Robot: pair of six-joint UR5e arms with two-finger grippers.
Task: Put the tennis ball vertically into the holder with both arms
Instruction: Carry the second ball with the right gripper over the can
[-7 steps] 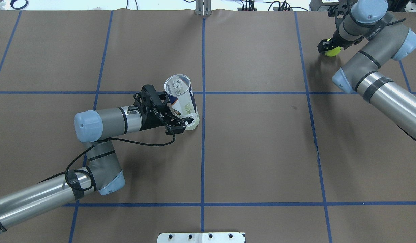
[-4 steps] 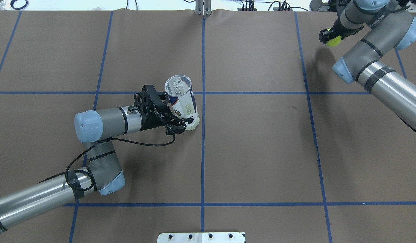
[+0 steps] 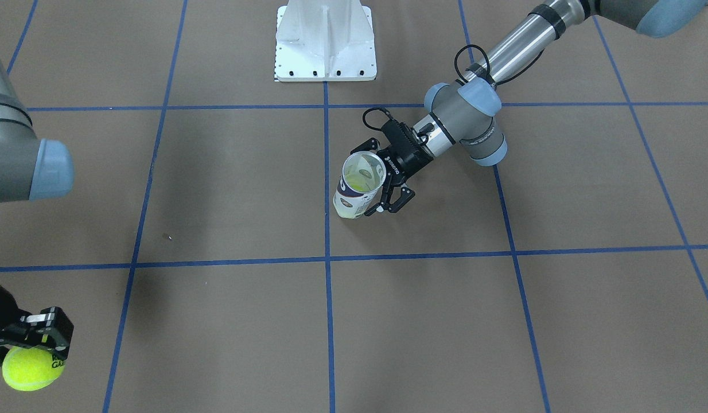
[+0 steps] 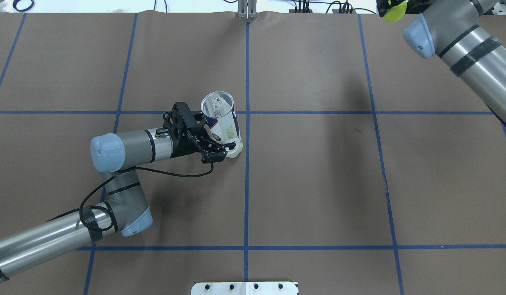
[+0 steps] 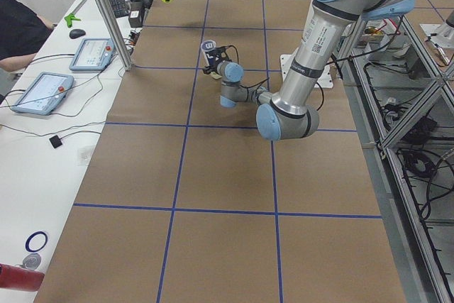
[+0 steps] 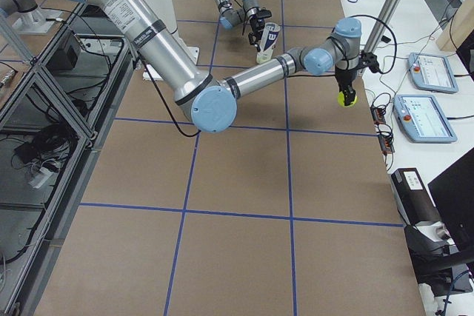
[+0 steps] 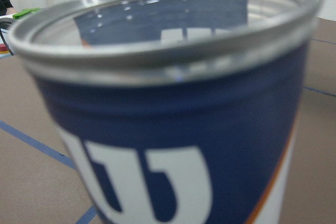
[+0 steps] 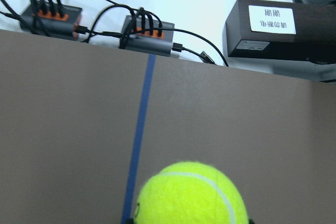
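The holder (image 4: 221, 123), a clear can with a navy and white label and a silver rim, stands upright near the table's middle. It also shows in the front view (image 3: 360, 186), and it fills the left wrist view (image 7: 173, 129). My left gripper (image 4: 223, 143) is open around its lower part. Something yellow-green shows at the can's bottom (image 3: 357, 183). My right gripper (image 3: 35, 344) is shut on a yellow-green tennis ball (image 3: 30, 367), held in the air over the far right corner. The ball also shows in the overhead view (image 4: 394, 11) and the right wrist view (image 8: 191, 195).
A white pedestal base (image 3: 325, 40) stands at the robot's side of the table. Blue tape lines grid the brown mat. Power strips with cables (image 8: 147, 27) and a black box (image 8: 278, 30) lie beyond the far edge. Tablets (image 6: 429, 72) sit there too.
My right arm has lifted the tennis ball up off the table, so it has moved toward the top edge of the overhead view. The left arm and the holder have not moved.
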